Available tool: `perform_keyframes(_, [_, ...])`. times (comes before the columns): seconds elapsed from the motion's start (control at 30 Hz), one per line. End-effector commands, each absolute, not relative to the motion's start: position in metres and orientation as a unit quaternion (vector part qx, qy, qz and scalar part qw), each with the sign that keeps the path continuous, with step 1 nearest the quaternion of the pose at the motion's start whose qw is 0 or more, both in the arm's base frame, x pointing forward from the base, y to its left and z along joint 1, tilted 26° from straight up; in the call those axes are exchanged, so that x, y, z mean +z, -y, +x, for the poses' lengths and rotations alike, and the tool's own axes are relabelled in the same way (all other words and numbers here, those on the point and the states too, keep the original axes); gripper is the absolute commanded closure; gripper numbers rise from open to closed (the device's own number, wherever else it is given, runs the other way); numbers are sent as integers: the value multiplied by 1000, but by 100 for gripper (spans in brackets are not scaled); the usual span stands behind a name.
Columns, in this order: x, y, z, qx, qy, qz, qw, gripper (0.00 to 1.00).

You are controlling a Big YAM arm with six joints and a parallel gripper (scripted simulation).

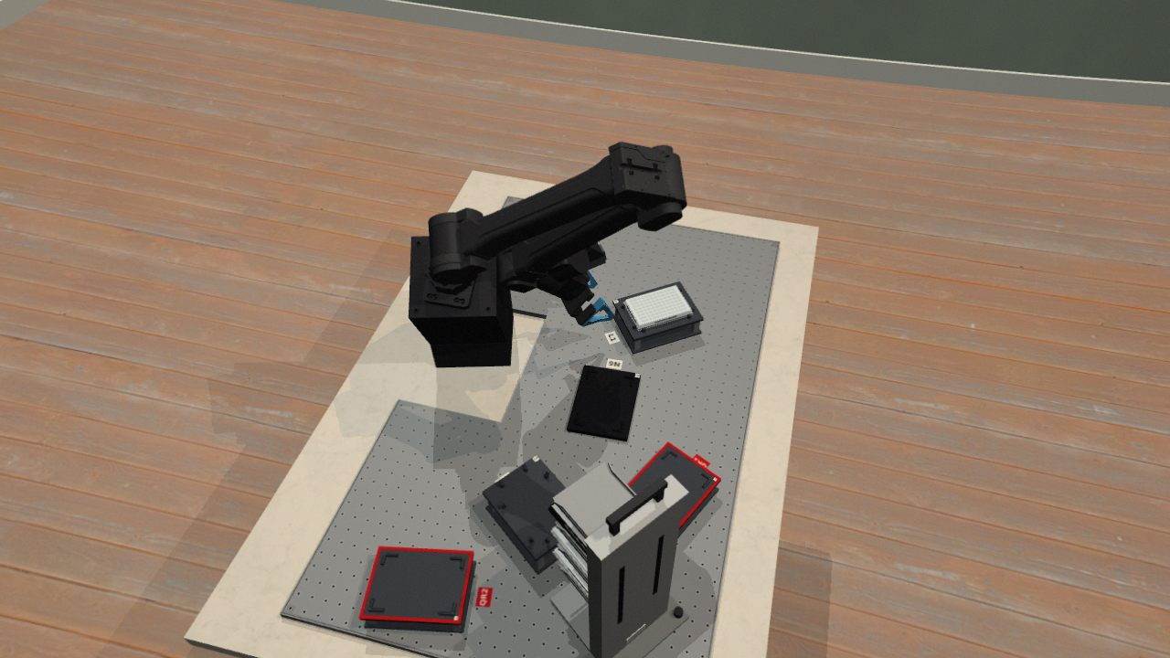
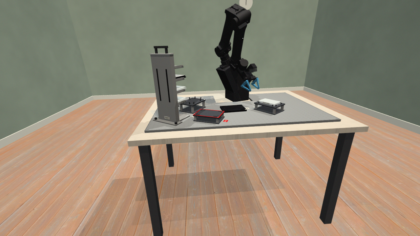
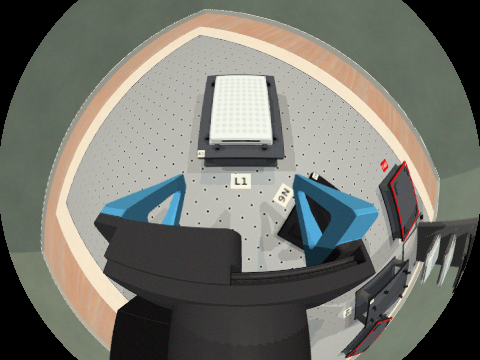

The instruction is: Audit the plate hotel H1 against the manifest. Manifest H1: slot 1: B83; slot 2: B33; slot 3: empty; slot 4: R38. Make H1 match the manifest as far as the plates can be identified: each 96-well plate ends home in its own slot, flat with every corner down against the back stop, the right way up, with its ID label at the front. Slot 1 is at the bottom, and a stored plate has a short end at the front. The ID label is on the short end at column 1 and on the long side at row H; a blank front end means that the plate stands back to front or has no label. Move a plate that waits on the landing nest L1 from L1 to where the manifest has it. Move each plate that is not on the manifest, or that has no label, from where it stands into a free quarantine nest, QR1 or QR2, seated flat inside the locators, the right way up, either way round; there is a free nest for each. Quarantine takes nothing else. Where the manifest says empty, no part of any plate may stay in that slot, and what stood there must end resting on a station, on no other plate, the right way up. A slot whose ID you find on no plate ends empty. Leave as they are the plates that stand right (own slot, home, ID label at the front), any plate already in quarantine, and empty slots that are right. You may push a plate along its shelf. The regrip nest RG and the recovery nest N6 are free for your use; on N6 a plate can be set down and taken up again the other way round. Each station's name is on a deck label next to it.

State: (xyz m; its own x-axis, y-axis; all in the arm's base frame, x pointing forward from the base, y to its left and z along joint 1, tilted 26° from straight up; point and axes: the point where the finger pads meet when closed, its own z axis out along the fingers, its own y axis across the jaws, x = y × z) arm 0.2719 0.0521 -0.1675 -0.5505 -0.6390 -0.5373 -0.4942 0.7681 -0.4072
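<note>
A white 96-well plate (image 1: 656,306) (image 2: 270,101) (image 3: 242,110) lies flat on the landing nest L1 (image 1: 666,330) (image 2: 269,107) (image 3: 243,152). My gripper (image 1: 595,310) (image 2: 250,84) (image 3: 239,180) has blue fingers and is open and empty. It hangs above the deck just short of L1, on the arm's side, pointing at the plate's short end. The plate hotel H1 (image 1: 633,556) (image 2: 162,85) stands at the far end of the deck. White plates (image 1: 566,541) (image 2: 181,88) show in some of its slots. Their labels are too small to read.
The flat black N6 pad (image 1: 603,400) (image 2: 232,108) lies between L1 and the hotel. The RG nest (image 1: 523,499) (image 2: 192,102) with pins stands beside the hotel. Red-edged quarantine nests QR1 (image 1: 658,461) (image 2: 208,115) and QR2 (image 1: 417,585) hold no plates.
</note>
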Motion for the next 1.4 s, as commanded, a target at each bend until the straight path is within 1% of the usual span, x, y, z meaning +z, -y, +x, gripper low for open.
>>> perform_keyframes(0.0, [-171,-47,274,-111,-872,-324,351,0])
perform_keyframes(0.97, [-211,-28,274,-110,-874,-326,343,0])
perform_keyframes(1.37, [-211,-28,274,-110,-874,-326,343,0])
